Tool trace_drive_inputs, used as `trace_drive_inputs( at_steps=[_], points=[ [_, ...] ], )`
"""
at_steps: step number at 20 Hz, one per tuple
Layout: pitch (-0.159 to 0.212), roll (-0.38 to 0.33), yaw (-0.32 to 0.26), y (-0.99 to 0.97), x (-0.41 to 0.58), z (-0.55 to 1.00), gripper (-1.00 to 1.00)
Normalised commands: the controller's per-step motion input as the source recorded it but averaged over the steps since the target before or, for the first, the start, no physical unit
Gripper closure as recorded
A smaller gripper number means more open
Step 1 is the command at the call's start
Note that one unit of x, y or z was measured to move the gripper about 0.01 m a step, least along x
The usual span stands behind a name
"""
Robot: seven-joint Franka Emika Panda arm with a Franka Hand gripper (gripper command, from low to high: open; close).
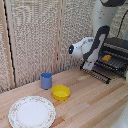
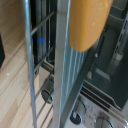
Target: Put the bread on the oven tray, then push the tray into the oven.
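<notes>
The bread [image 1: 106,58] is a small orange-brown piece lying on the oven pan [image 1: 102,71], a dark wire rack that sticks partly out of the oven's front. The oven [image 1: 118,46] is a dark box at the exterior view's right edge. My gripper [image 1: 91,66] hangs at the pan's outer edge, its fingers hidden against the rack, so whether it holds the pan is unclear. In the wrist view the bread [image 2: 88,22] shows close up at the top of the frame, resting on the pan's grey bars [image 2: 60,70], with the oven's knobs [image 2: 75,118] beyond. No fingers show there.
On the wooden table [image 1: 95,102] stand a blue cup [image 1: 46,80], a yellow bowl [image 1: 61,92] and a patterned white plate [image 1: 32,111], all toward the exterior view's left. A woven screen stands behind them.
</notes>
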Motion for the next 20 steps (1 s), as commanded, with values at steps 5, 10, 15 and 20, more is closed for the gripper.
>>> trace_drive_inputs(
  at_steps=[5,10,15,20],
  points=[
    [0.022,0.009,0.026,-0.32,0.026,-0.04,1.00],
    [0.004,-0.053,0.000,-0.05,0.043,-0.04,1.00],
    [0.034,-0.068,0.000,0.00,0.122,-0.11,1.00],
    [0.008,0.031,-0.004,-0.16,0.071,0.09,1.00]
  ],
)
